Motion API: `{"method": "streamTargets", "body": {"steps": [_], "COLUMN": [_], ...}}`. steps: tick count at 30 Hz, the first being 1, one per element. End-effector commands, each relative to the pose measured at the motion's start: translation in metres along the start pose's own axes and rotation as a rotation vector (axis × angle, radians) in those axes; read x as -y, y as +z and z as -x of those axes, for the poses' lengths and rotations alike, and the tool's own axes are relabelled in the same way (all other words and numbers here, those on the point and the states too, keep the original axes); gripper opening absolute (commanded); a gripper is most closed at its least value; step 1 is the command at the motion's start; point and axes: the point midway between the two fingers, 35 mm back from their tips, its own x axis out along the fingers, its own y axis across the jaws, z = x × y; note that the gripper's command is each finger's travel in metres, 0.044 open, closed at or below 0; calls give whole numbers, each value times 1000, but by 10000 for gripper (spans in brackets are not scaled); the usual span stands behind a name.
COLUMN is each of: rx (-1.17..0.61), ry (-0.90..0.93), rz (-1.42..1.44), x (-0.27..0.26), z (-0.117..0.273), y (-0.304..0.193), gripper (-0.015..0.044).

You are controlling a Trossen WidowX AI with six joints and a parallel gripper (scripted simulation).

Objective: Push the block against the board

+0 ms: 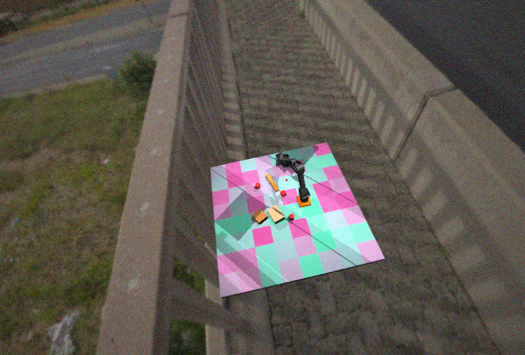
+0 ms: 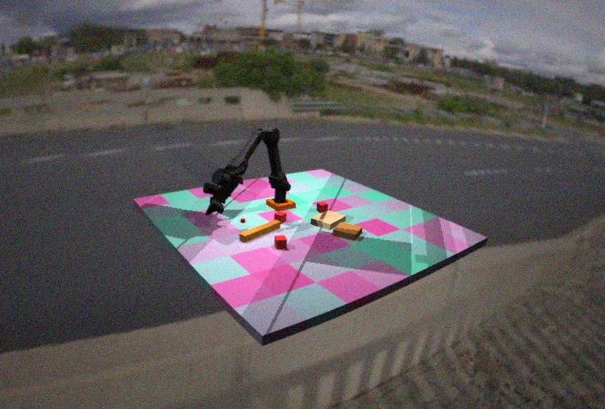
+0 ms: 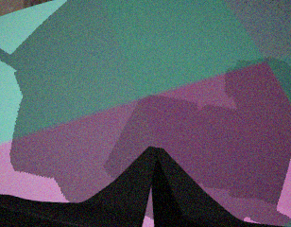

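Observation:
A brown squarish block (image 1: 259, 216) (image 2: 347, 231) lies flat beside a larger tan flat piece (image 1: 276, 214) (image 2: 328, 219), turned at an angle to it. Their near corners are very close; whether they touch cannot be told. A long orange bar (image 1: 272, 183) (image 2: 260, 231) lies apart, on the arm's side of the mat. Which piece is the board is not plain from looks. My gripper (image 2: 209, 212) (image 3: 155, 154) is shut and empty. It hangs above the mat, beyond the bar and far from the brown block and the tan piece. The wrist view shows only the mat and shadows beneath it.
One red cube (image 1: 291, 217) (image 2: 322, 206) lies near the tan piece. Two others (image 1: 283, 193) (image 2: 279, 216) flank the bar, the second red cube (image 1: 257, 185) (image 2: 279, 242) farther out. A tiny red cube (image 1: 286, 180) (image 2: 242, 220) lies between bar and arm. The arm's orange base (image 1: 304, 203) (image 2: 280, 204) stands nearby.

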Motion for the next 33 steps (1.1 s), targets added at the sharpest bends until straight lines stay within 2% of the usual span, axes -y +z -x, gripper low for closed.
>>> {"method": "streamTargets", "body": {"steps": [1,8,16,27,33], "rx": [-60,-198,-344,-505,-628], "ry": [73,207,311,351,320], "rz": [55,194,355,618,742], "x": [-32,-86,-111,-82,-45], "z": [23,82,160,245,300], "y": [-30,-105,-197,-298,-352], "gripper": [0,0,0,0,0]}}
